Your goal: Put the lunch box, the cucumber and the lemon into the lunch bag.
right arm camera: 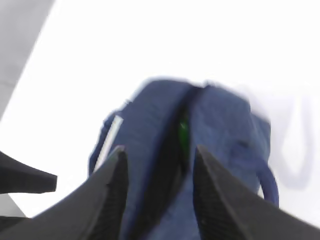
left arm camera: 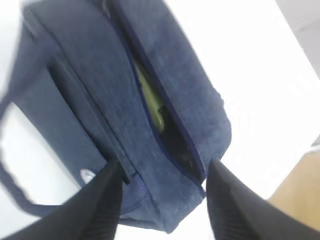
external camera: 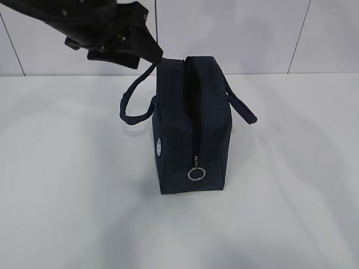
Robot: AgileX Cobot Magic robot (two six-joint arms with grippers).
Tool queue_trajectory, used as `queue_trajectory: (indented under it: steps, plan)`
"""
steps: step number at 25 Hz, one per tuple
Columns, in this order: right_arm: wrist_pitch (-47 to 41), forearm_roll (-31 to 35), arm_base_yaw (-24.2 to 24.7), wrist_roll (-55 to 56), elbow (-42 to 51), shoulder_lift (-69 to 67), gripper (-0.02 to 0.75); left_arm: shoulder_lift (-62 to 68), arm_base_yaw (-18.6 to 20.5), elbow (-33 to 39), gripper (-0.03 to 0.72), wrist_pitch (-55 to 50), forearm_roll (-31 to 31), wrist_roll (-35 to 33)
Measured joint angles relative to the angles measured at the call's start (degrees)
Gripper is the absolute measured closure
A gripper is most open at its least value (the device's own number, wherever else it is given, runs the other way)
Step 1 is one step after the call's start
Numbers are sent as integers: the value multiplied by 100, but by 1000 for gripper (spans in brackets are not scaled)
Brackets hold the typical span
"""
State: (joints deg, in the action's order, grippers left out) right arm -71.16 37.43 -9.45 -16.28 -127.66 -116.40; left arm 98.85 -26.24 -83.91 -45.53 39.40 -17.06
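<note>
The dark navy lunch bag (external camera: 190,129) stands on the white table with its top zipper partly open and a silver ring pull (external camera: 196,174) at the near end. In the left wrist view the bag (left arm camera: 150,90) shows a pale green-yellow thing (left arm camera: 150,102) inside the slit; I cannot tell which item it is. In the right wrist view the bag (right arm camera: 200,145) shows a bright green sliver, the cucumber (right arm camera: 184,132), inside. My left gripper (left arm camera: 162,200) is open above the bag's end. My right gripper (right arm camera: 159,187) is open off to the side of the bag. The lemon is not visible.
The bag's loop handles (external camera: 132,98) hang out to the left and right. A black arm (external camera: 106,31) reaches in from the upper left of the exterior view. A white tiled wall stands behind the table. A wooden floor edge (left arm camera: 300,195) shows beyond the table.
</note>
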Motion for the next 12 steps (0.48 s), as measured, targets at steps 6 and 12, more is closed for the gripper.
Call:
queue_trajectory:
  steps: [6,12]
  plan:
    - [15,-28,0,23,-281,1134,402,-643,0,0,310,51,-647,-4]
    - [338,-642,0,23,-294,2618,402,-1158,0,0,333,294,-1020,-4]
